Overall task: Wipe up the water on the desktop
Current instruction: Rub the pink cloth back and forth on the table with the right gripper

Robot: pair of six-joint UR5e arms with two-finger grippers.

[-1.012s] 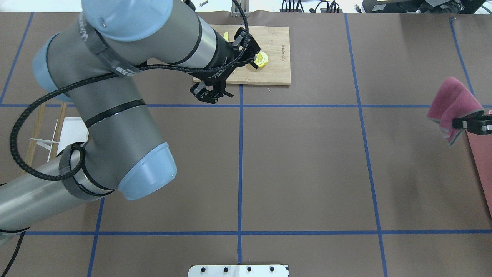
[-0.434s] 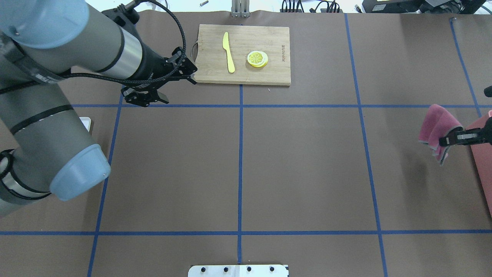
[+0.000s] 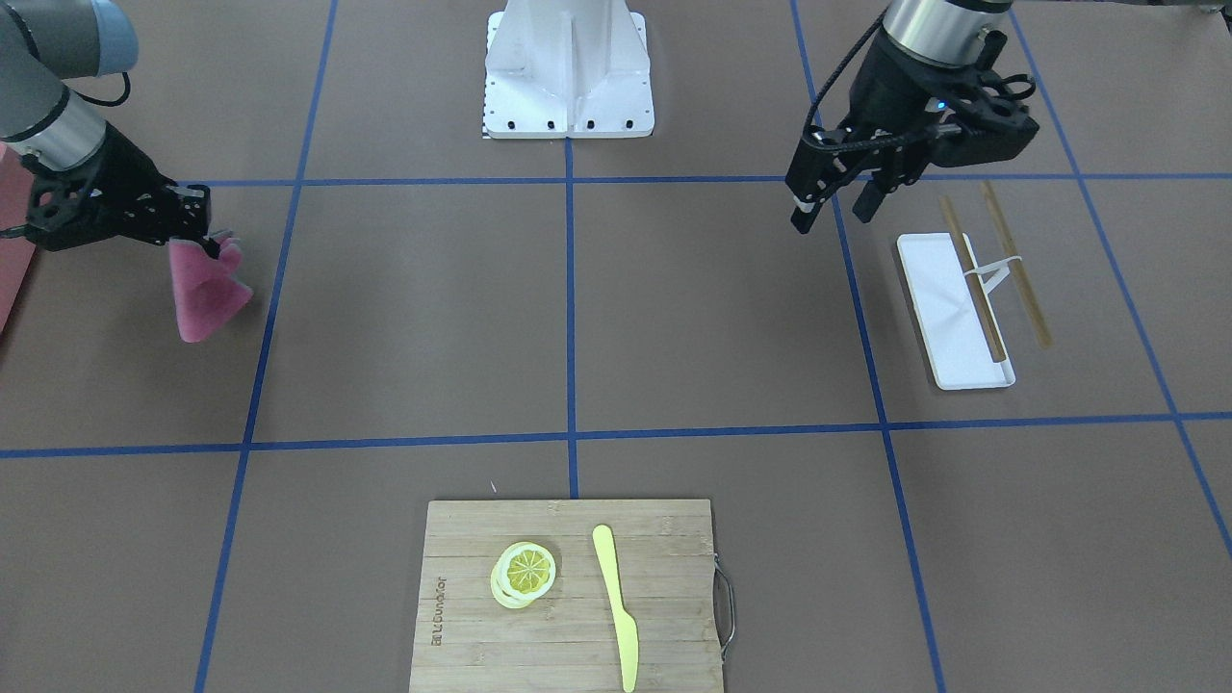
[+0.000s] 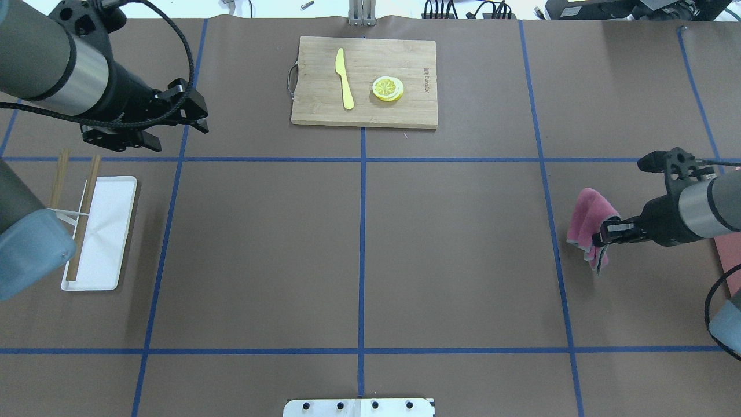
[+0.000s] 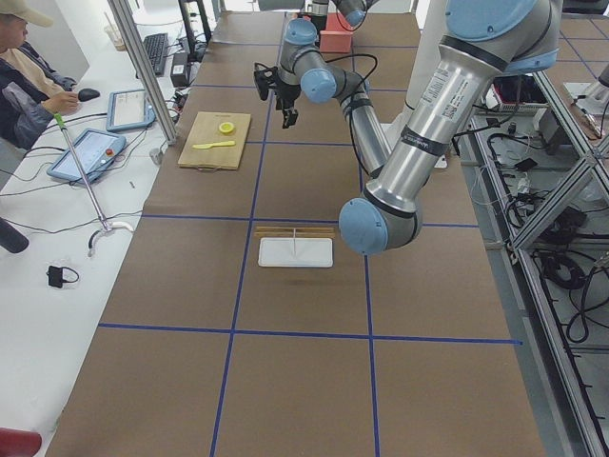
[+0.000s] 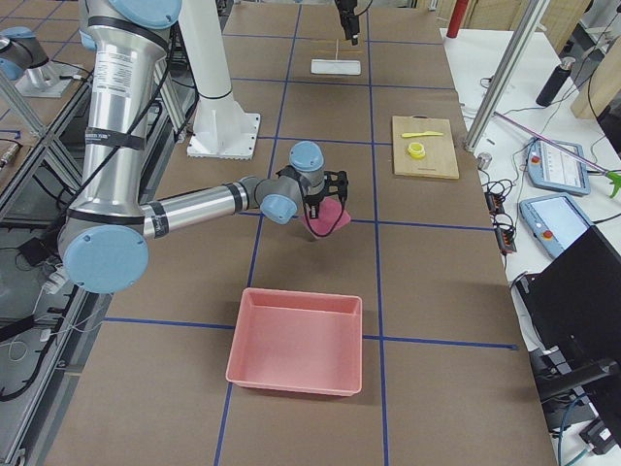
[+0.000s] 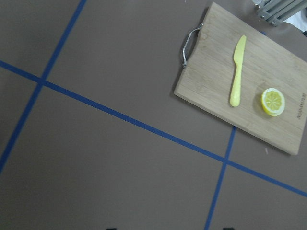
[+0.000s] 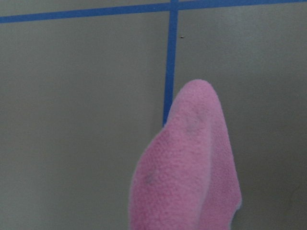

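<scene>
Desktop (image 4: 451, 249): matte brown, smooth, paper-like, crossed by blue tape. Cloth (image 8: 192, 167) pinched in the right gripper (image 4: 603, 234) is pink fleece, nubbly, soft, matte. Out past the left gripper (image 4: 176, 136) sits the cutting board (image 4: 405, 113) — light bamboo, visible grain, dull sheen, thin metal handle (image 4: 291, 78); the knife (image 4: 344, 78) on it looks like smooth yellow plastic. Just beside that gripper — white tray (image 4: 107, 231), smooth, plastic-looking, with bare wooden sticks (image 4: 87, 197) across its edge. Both gripper bodies matte black.
</scene>
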